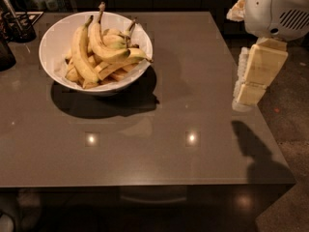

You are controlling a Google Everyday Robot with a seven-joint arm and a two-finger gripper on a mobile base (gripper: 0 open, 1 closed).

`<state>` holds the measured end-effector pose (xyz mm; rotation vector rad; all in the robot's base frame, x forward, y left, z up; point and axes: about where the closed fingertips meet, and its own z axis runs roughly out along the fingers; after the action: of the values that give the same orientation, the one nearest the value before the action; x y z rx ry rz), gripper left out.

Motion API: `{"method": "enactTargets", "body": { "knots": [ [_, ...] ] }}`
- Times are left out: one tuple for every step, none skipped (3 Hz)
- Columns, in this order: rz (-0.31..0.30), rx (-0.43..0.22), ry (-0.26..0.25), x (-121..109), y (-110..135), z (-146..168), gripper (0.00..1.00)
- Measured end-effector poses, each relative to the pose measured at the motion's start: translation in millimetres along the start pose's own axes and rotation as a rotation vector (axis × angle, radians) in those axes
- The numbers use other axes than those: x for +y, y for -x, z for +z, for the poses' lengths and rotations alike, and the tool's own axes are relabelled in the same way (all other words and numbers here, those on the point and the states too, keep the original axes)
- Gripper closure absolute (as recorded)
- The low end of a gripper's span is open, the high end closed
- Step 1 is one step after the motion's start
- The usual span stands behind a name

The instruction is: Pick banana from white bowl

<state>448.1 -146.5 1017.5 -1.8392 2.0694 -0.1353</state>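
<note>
Gripper (249, 92), blocky cream, openness unclear, hangs beside the smooth table (164, 163), well apart from the glossy white bowl (57, 42) of bananas (89, 57).

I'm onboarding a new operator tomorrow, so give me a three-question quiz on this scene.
1. True or false: the gripper is touching the bananas.
2. Multiple choice: where on the table does the white bowl stand, as the picture shows it? A) upper left part B) lower right corner C) dead centre
3. Fill in: the gripper hangs by the table's edge on the picture's ____ side.

Key
1. False: it is well apart from the bowl and the fruit.
2. A
3. right
</note>
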Motion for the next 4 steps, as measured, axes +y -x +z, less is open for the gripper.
{"method": "enactTargets", "body": {
  "knots": [
    [0.010, 0.003, -0.028, -3, 16, 7, 0.00],
    [0.016, 0.047, -0.074, -17, 57, 26, 0.00],
    [0.072, 0.115, -0.109, -39, 81, 42, 0.00],
    [0.089, 0.120, -0.133, -43, 85, 40, 0.00]
  ]
}}
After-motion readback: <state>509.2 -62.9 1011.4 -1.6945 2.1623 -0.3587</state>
